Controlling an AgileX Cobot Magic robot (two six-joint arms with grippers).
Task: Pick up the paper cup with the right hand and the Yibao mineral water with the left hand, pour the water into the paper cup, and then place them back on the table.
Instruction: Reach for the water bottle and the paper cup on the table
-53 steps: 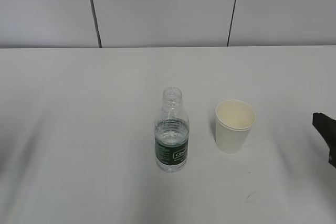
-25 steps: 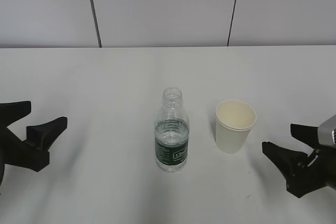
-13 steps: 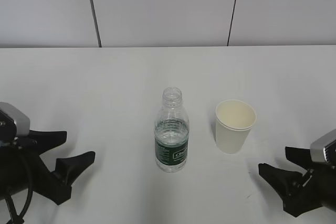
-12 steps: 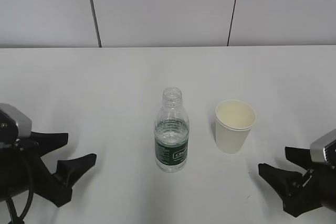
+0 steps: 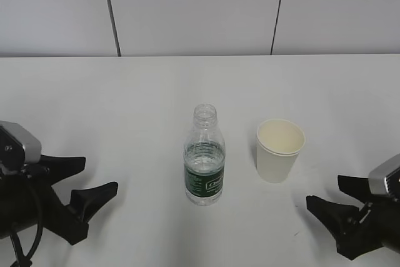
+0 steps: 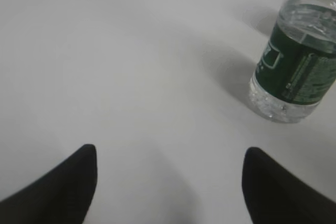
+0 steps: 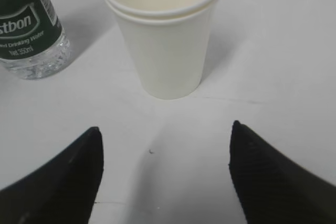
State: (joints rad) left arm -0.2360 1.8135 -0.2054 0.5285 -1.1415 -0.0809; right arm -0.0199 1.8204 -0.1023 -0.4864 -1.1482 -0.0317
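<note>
A small water bottle (image 5: 204, 156) stands upright in the middle of the white counter (image 5: 125, 92). It has no cap on top. It is clear plastic with a dark green label, and there is water inside it. The bottle is the thing to look from.

Just to the right of the bottle stands a white paper cup (image 5: 279, 149). It is upright and shorter than the bottle. The two are near each other but do not touch. The inside of the cup looks cream.

Far to the left of the bottle, low at the edge of the exterior view, is the left claw (image 5: 81, 186). It is black, with a grey block behind it. Its two fingers are spread wide, and nothing is between them. From the left wrist camera, the bottle (image 6: 296, 72) stands ahead and off to the right of the claw (image 6: 168, 174), well apart from the finger tips.

To the right of the bottle, past the cup, is the right claw (image 5: 330, 196). It is black too and has a grey block. Its fingers are also spread wide, with nothing in them. From the right wrist camera, the cup (image 7: 165, 30) stands straight ahead of this claw (image 7: 165, 150), in line with the gap between the fingers but not touching them. The bottle (image 7: 29, 24) shows at the top left of that view.

Behind the counter is a pale wall (image 5: 187, 10) with two thin dark lines running down it.
</note>
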